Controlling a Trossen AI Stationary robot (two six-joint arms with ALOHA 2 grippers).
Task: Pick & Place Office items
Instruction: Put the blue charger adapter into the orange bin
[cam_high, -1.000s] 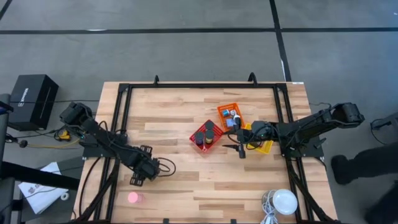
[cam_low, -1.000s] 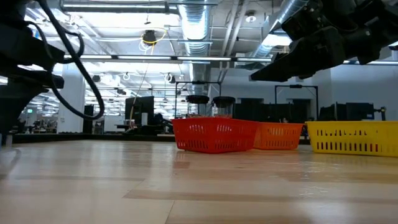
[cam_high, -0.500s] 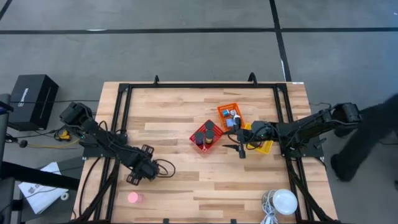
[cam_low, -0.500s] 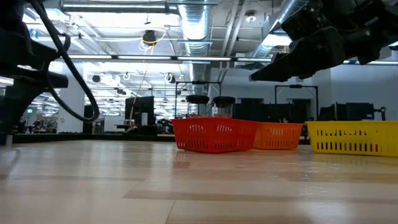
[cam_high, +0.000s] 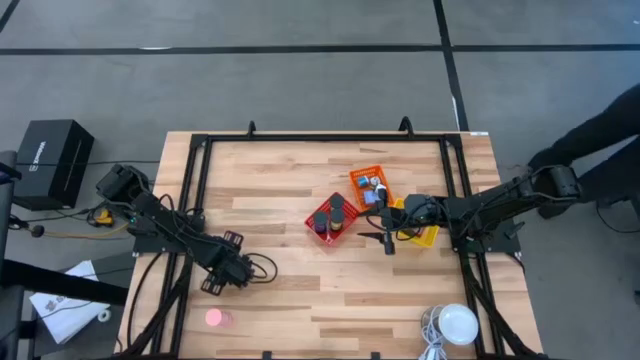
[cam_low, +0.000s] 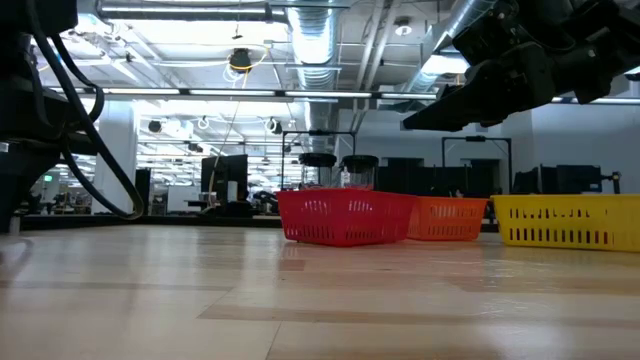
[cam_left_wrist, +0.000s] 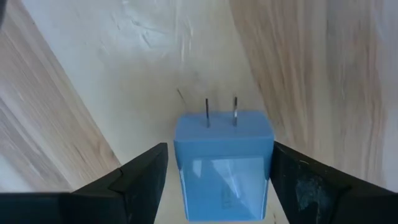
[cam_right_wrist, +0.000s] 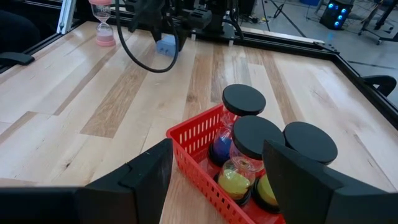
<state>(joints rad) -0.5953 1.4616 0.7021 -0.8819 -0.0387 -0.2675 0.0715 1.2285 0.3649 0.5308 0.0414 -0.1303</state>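
The left gripper (cam_left_wrist: 214, 180) is low over the tabletop (cam_high: 280, 190) near its front left part, its fingers (cam_left_wrist: 140, 177) spread on either side of a blue plug adapter (cam_left_wrist: 222, 163) without visibly clamping it. The adapter lies on the wood with its two metal prongs pointing away. The right gripper (cam_right_wrist: 214, 180) hangs with fingers open just beside the red basket (cam_right_wrist: 199, 140), which holds black-capped sand timers (cam_right_wrist: 255, 140); a pink sand timer (cam_high: 214, 318) stands near the front left edge.
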